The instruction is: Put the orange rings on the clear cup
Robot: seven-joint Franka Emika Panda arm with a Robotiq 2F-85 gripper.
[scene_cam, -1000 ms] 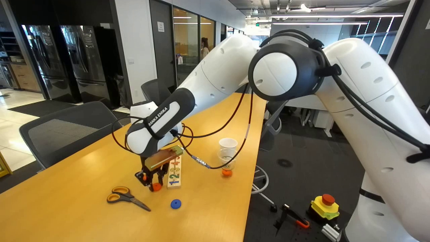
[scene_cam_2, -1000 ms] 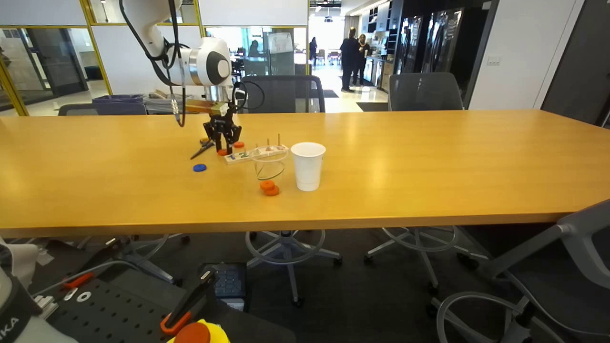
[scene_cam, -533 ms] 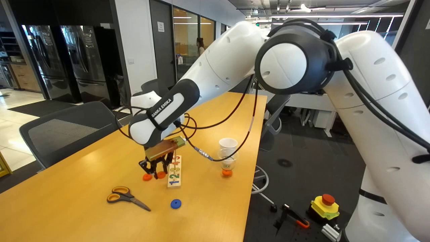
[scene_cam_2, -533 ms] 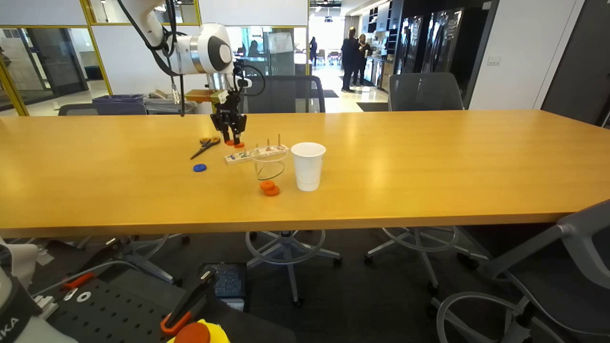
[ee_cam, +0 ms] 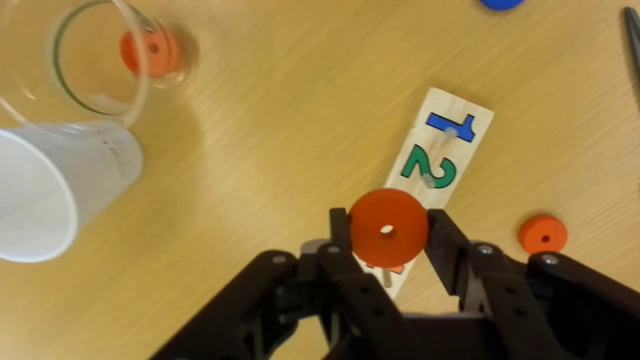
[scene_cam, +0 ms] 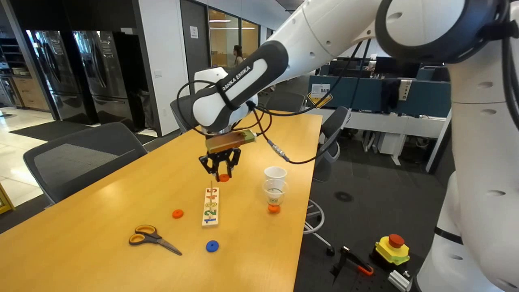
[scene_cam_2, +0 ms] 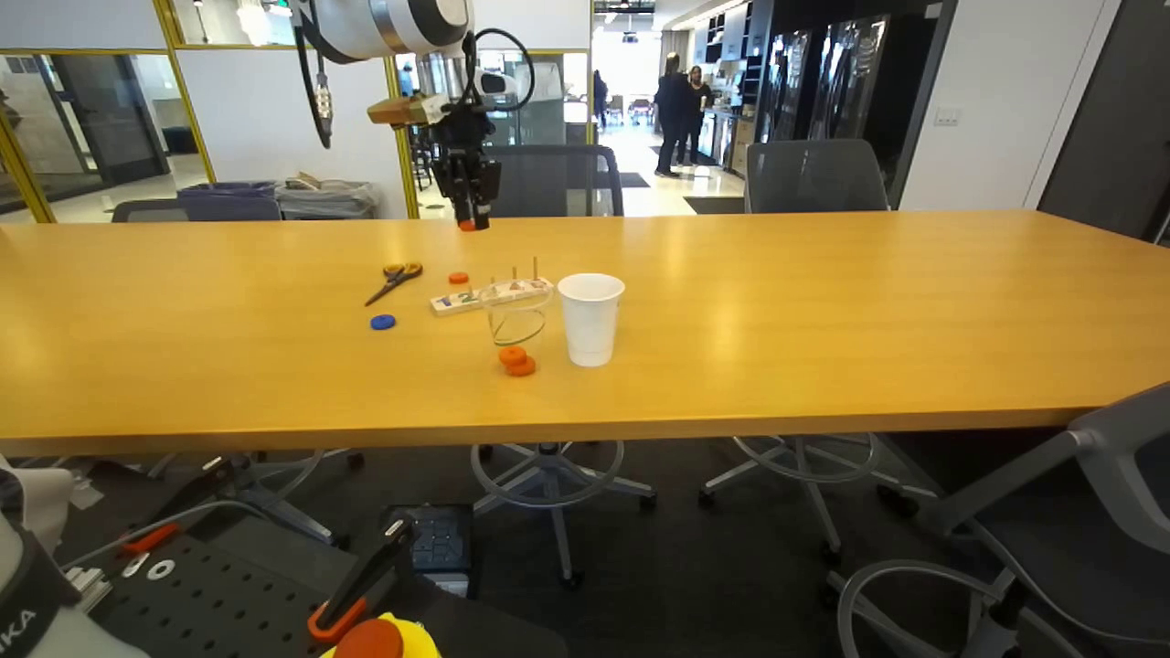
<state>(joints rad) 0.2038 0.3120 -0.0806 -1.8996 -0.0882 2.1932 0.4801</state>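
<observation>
My gripper (ee_cam: 388,227) is shut on an orange ring (ee_cam: 388,235), held flat between the fingertips. The held ring also shows in both exterior views (scene_cam: 224,177) (scene_cam_2: 467,225), well above the table. In the wrist view it covers part of the number board. Another orange ring (scene_cam: 177,213) lies on the table, also seen in the wrist view (ee_cam: 543,234). The clear cup (scene_cam: 274,190) stands upright, apart from the gripper; it also shows in the wrist view (ee_cam: 95,65). Two orange rings (scene_cam_2: 515,360), one on the other, appear inside it at the bottom.
A white cup (scene_cam_2: 591,324) stands close beside the clear cup. The wooden number board (scene_cam: 211,207) with upright pegs lies mid-table. A blue ring (scene_cam: 212,246) and scissors (scene_cam: 154,237) lie nearer an exterior camera. The table edge (scene_cam_2: 585,429) runs not far from the cups.
My gripper has risen from the table with an orange ring in it and moved across, over the number board. The other loose orange ring has stayed in place.
</observation>
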